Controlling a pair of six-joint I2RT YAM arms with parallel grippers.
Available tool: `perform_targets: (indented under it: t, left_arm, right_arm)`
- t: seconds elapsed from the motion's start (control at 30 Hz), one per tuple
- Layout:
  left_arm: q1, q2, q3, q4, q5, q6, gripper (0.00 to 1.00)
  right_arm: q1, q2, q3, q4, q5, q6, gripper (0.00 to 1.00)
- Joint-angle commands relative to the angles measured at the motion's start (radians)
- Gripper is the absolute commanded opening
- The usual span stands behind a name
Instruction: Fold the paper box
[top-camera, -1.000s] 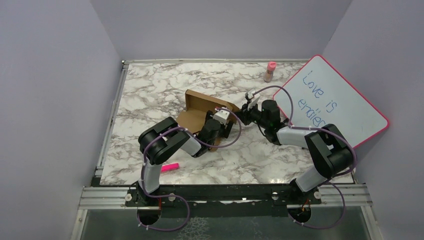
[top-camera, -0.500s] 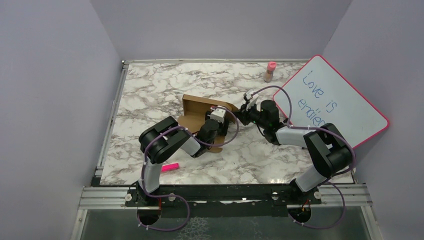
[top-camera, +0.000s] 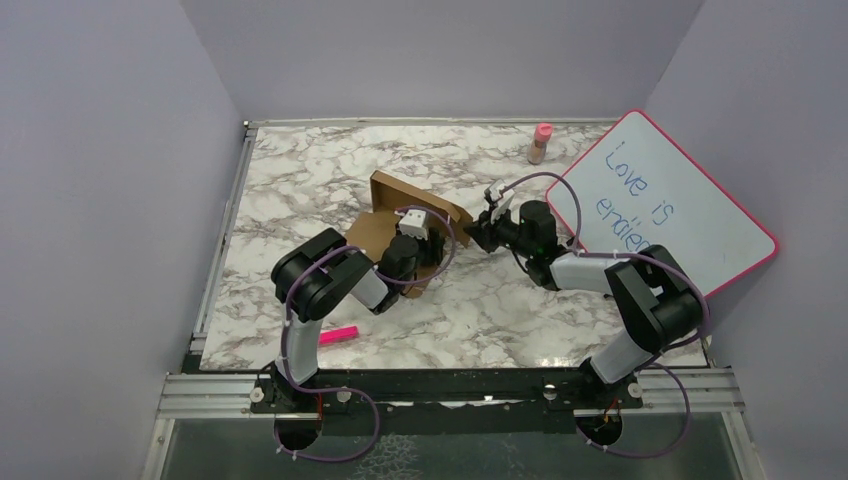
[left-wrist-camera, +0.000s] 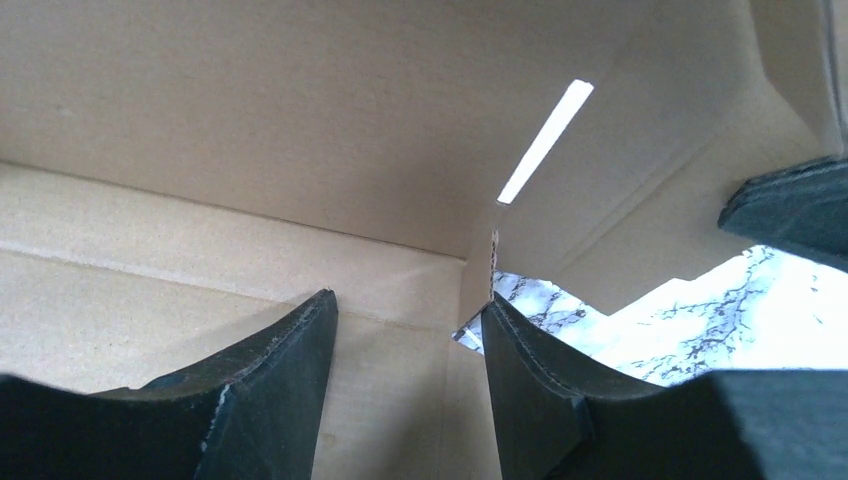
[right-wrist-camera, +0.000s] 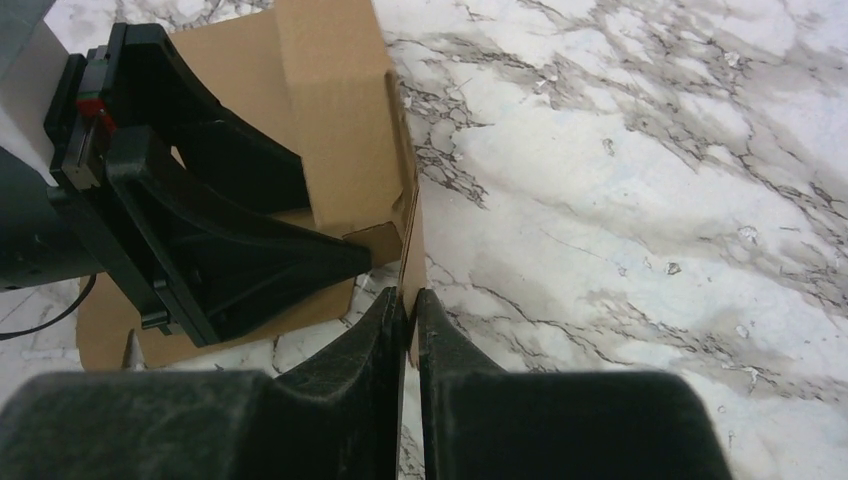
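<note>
A flap of the paper box (right-wrist-camera: 335, 120) is pinched between near-shut R gripper (right-wrist-camera: 405, 300) jaws, prob. to steady it; L gripper (left-wrist-camera: 408, 305) is poised half-open, empty, inside the box.

"Love is", then a cut-off word, on whiteboard (top-camera: 690, 200)

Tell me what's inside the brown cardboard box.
The left tool, jaws apart, sits inside the plain brown cardboard box; no other contents show. The tool's own fingers hide part of the floor.
</note>
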Motion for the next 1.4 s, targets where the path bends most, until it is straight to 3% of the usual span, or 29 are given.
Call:
perform_targets:
  t: [0.0, 0.33, 0.63, 0.93, 1.17, 1.37]
  left_arm:
    - [0.011, 0.017, -0.021, 0.059, 0.063, -0.038, 0.55]
    - [0.026, 0.036, -0.039, 0.061, 0.112, -0.034, 0.55]
    - [0.046, 0.026, -0.067, 0.061, 0.145, -0.048, 0.54]
    - [0.057, 0.03, -0.075, 0.061, 0.17, -0.065, 0.54]
    - [0.064, 0.025, -0.081, 0.061, 0.174, -0.068, 0.54]
    - [0.071, 0.023, -0.088, 0.063, 0.173, -0.07, 0.54]
  right_arm:
    - [0.009, 0.011, -0.002, -0.009, -0.051, 0.008, 0.17]
    - [-0.013, -0.078, 0.016, -0.065, -0.076, 0.007, 0.33]
    - [-0.09, -0.142, 0.042, -0.106, -0.068, -0.017, 0.35]
    - [-0.114, -0.061, 0.112, -0.136, 0.01, -0.082, 0.35]
    - [-0.183, -0.119, 0.085, -0.056, -0.059, -0.025, 0.37]
    - [-0.195, -0.077, 0.15, -0.129, -0.08, -0.089, 0.37]
